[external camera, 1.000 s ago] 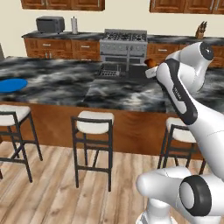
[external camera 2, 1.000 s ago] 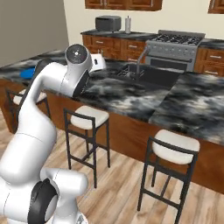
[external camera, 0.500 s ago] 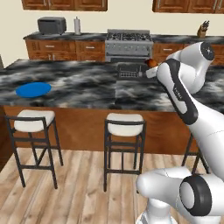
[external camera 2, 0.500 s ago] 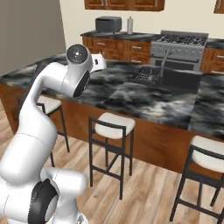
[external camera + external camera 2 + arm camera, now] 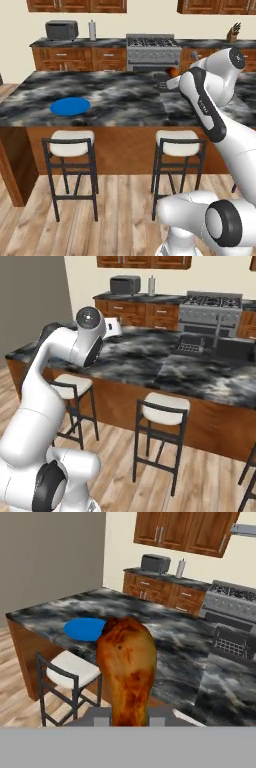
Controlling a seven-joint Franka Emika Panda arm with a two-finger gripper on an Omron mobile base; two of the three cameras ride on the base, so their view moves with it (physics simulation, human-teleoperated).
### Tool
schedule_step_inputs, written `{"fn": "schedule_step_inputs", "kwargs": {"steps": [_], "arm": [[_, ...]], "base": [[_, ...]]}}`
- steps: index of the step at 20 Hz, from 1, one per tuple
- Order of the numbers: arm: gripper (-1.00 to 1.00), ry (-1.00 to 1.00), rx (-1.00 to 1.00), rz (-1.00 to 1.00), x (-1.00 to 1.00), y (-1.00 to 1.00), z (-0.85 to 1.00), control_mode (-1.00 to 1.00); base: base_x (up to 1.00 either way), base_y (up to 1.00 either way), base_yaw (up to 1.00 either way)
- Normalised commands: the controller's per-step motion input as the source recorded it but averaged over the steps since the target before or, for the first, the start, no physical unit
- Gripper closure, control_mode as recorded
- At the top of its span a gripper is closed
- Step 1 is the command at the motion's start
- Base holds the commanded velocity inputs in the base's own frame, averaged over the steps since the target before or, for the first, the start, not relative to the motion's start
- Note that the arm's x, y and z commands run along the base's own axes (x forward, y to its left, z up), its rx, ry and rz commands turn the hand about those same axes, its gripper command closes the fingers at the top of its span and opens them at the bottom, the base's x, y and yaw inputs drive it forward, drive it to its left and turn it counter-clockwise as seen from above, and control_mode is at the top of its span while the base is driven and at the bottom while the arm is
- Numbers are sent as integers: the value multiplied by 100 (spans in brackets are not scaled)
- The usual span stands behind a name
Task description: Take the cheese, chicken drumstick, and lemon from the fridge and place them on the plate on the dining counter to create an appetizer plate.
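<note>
The chicken drumstick (image 5: 126,667) sat clenched in the jaws of the gripper (image 5: 129,722), fat end thrust forward along the hand's line of sight, thin end buried between the fingers. So its long axis ran straight out from the hand. In the left base view a reddish scrap of it (image 5: 173,72) peeked past the arm, held up over the desk (image 5: 125,97).

The relation that mattered was the blue plate (image 5: 85,628): it lay beyond and to the left of the drumstick in the hand view, flat on the marbled top, well apart from the meat. From the left base view the plate (image 5: 70,106) sat near the desk's left end, above a stool (image 5: 70,145), and looked bare.

The drumstick was glossy, browned, mottled orange and rust. I judged the carry needed a leftward reach before lowering.
</note>
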Motion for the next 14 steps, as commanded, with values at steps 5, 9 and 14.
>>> {"fn": "schedule_step_inputs", "kwargs": {"steps": [5,9,14], "arm": [[100,0,0,0,0,0,0,100],[100,0,0,0,0,0,0,100],[100,0,0,0,0,0,0,100]], "base": [[7,100,-20],[21,100,-21],[46,100,-24]]}}
